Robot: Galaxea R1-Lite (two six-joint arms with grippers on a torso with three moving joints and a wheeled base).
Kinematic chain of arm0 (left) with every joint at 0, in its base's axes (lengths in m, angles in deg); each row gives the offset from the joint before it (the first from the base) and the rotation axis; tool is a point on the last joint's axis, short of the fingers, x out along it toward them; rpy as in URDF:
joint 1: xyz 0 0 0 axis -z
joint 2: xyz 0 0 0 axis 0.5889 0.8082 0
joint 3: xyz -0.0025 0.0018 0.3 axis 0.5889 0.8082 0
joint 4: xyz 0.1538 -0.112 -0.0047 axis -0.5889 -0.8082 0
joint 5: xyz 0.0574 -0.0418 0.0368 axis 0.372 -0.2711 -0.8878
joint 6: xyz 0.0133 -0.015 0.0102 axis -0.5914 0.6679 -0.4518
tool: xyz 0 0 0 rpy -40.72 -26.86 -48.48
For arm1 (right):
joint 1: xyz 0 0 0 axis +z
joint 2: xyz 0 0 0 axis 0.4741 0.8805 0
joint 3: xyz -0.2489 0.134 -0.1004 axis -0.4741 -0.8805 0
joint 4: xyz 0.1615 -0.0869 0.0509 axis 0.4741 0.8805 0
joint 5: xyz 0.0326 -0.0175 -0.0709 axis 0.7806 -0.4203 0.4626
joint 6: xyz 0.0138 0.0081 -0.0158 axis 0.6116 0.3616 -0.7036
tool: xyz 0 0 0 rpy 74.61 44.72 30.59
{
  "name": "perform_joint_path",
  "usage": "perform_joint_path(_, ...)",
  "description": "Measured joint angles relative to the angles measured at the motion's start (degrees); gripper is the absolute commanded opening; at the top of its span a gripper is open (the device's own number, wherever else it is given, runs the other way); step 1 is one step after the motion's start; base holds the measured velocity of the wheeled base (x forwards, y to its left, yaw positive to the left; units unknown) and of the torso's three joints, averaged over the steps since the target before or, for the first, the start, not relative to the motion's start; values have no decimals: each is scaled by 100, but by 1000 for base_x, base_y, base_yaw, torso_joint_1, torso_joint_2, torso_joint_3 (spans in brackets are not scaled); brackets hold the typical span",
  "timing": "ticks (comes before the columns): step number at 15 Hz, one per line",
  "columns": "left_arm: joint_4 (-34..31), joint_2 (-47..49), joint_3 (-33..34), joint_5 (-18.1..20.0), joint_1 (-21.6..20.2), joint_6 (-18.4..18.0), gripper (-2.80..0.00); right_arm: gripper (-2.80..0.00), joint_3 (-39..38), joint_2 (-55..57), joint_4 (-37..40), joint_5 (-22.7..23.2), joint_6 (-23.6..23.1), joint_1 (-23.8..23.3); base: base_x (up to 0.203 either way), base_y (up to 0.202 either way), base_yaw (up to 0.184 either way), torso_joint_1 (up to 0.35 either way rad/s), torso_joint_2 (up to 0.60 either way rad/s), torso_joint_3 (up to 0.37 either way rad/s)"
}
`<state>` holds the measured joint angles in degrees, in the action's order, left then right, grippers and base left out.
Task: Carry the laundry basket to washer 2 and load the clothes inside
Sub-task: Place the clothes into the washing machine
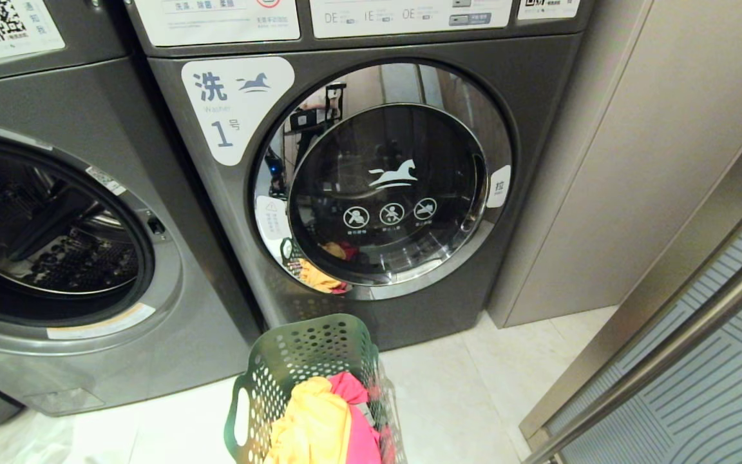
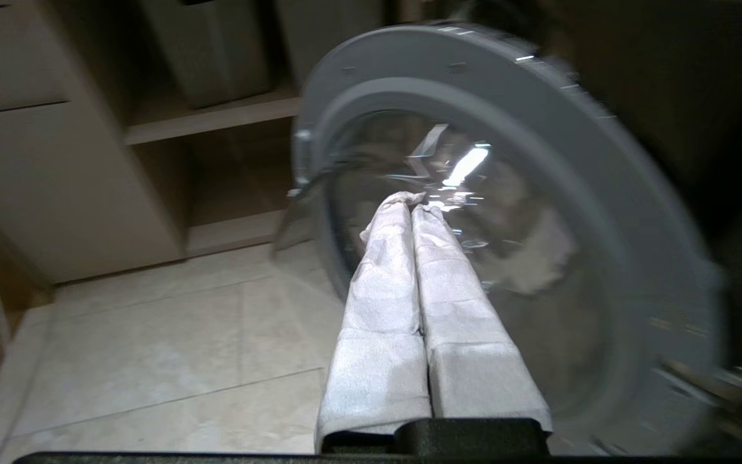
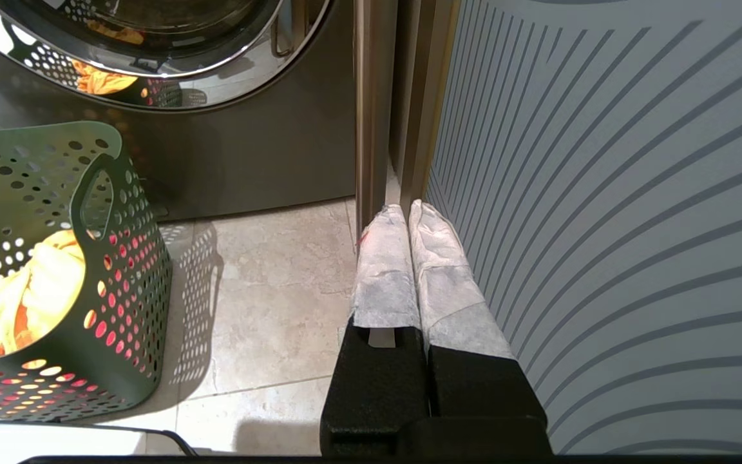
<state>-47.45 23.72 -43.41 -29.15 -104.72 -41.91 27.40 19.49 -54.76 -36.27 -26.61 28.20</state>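
Observation:
The green laundry basket (image 1: 294, 361) stands on the floor in front of the washer labelled "1" (image 1: 236, 103), whose round door (image 1: 390, 187) is closed. Yellow-orange (image 1: 313, 425) and pink-red (image 1: 358, 412) clothes lie in it. To its left a like dark grey washer (image 1: 171, 277) shows an open drum (image 1: 42, 225); no number shows on it. Neither arm is in the head view. My left gripper (image 2: 413, 198) is shut and empty, its tips before the inner side of an open washer door (image 2: 603, 193). My right gripper (image 3: 406, 209) is shut and empty, low beside the basket (image 3: 120, 270).
A sliding door with a striped panel (image 1: 699, 361) runs along the right, close to the right gripper. A beige wall panel (image 1: 635, 161) sits between it and the washers. Wooden shelves (image 2: 216, 116) stand beyond the open door. Pale floor tiles (image 1: 474, 386) lie right of the basket.

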Motion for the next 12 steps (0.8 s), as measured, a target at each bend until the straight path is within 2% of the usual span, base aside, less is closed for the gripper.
perform_joint_path(2, -793, -738, 33, 40, 1109, 174, -280, -280, 0, 0, 0, -2, 0, 0, 0, 0, 0, 0, 0, 0)
perform_joint_path(4, -1843, -1498, 283, 37, 2720, 398, -280, -280, 0, 0, 0, 0, 0, 0, 0, 0, 0, 0, 0, 0)
perform_joint_path(6, -2743, -2268, 1046, -76, 4339, 675, -280, -280, 0, 0, 0, 0, 0, 0, 0, 0, 0, 0, 0, 0)
perform_joint_path(8, -3383, -3150, 2384, -252, 5851, 1078, -280, -280, 0, 0, 0, -2, 0, 2, 0, 0, 0, 0, 0, 0)
perform_joint_path(10, -3706, -4083, 3765, -467, 6775, 1423, -280, -280, 0, 0, 0, -1, 1, -1, 0, 0, 0, 0, 0, 0)
perform_joint_path(12, -3875, -4923, 4965, -640, 7211, 1625, -280, -280, 0, 0, 0, 0, 0, 2, 0, 0, 0, 0, 0, 0)
